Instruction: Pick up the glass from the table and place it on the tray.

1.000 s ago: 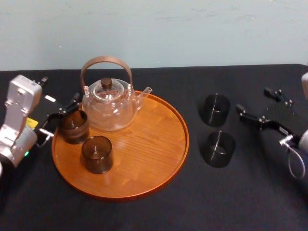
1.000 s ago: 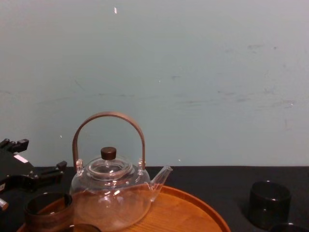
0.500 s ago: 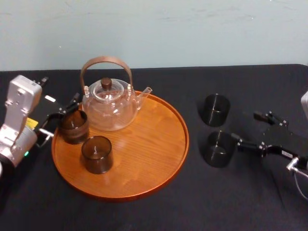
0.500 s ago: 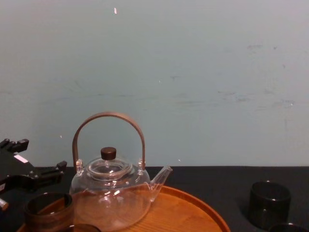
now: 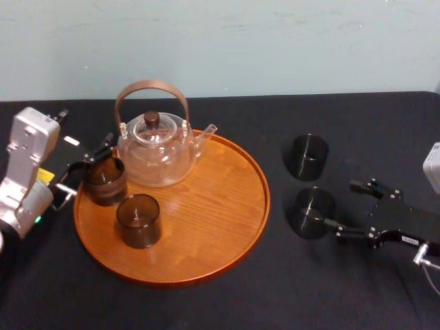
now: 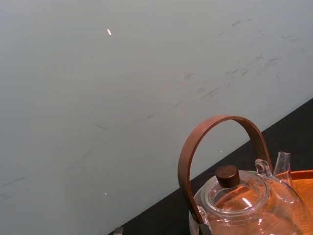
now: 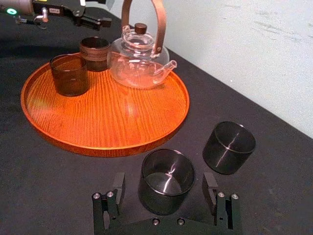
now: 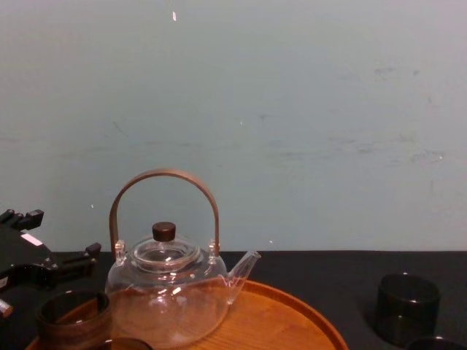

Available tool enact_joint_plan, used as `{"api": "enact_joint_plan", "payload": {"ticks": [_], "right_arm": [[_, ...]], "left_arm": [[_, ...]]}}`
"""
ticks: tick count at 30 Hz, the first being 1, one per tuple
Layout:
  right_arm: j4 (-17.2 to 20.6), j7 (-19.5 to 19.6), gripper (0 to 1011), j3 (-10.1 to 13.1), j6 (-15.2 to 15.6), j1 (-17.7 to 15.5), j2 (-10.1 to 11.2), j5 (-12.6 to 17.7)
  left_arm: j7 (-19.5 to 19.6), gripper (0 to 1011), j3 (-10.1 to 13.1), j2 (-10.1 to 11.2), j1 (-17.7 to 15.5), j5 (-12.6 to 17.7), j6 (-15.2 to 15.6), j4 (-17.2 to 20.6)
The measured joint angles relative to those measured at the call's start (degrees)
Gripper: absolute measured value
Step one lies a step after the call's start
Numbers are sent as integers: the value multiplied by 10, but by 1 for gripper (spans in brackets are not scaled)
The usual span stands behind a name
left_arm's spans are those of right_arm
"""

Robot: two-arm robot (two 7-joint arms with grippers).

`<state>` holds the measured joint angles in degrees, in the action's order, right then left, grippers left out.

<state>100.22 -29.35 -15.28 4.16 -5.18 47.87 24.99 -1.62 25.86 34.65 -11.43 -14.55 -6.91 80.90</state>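
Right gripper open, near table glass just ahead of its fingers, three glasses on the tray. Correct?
Two glasses on the tray, not three: rear glass and front glass, per the head view. Right gripper is open with the near table glass just ahead of its fingers. Left gripper sits by the tray's left edge.

The large round orange-brown wooden tray (image 5: 206, 234) has fine darker grain lines running across it. At its far left, the clear glass teapot (image 5: 155, 157) carries a reddish-brown arched handle (image 5: 151, 84) and a dark brown lid knob (image 5: 152, 118). On the tray's left are the far smoky brown glass (image 5: 105, 180) and the near smoky brown glass (image 5: 139, 220). To the right, the far dark grey glass (image 5: 308, 157) and the near dark grey glass (image 5: 311, 212) look almost black against the plain black tablecloth (image 5: 206, 309). The right gripper (image 5: 342, 203) is matte black. The left arm's housing (image 5: 27, 155) is silver-grey with a yellow label (image 5: 45, 175). The far wall (image 5: 220, 41) is pale blue-green with faint scuffs.
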Motion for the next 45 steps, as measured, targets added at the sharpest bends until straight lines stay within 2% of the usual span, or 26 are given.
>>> {"api": "enact_joint_plan", "payload": {"ticks": [4,11,23,33,45], "right_arm": [[-2,-7,1002,0,1,0,-2,-6],[-11,-4,1002,-1,21,8,-18,-11],[-28,-4,1002,-11,60,27,-37,-1],[-54,-9,1002,-31,92,57,-48,9],[-83,-11,1002,-56,102,93,-63,10]], "left_arm": [[0,1001,0,0,0,0,0,0],[0,1001,0,0,0,0,0,0],[0,1001,0,0,0,0,0,0],[0,1001,0,0,0,0,0,0],[0,1001,0,0,0,0,0,0]]}}
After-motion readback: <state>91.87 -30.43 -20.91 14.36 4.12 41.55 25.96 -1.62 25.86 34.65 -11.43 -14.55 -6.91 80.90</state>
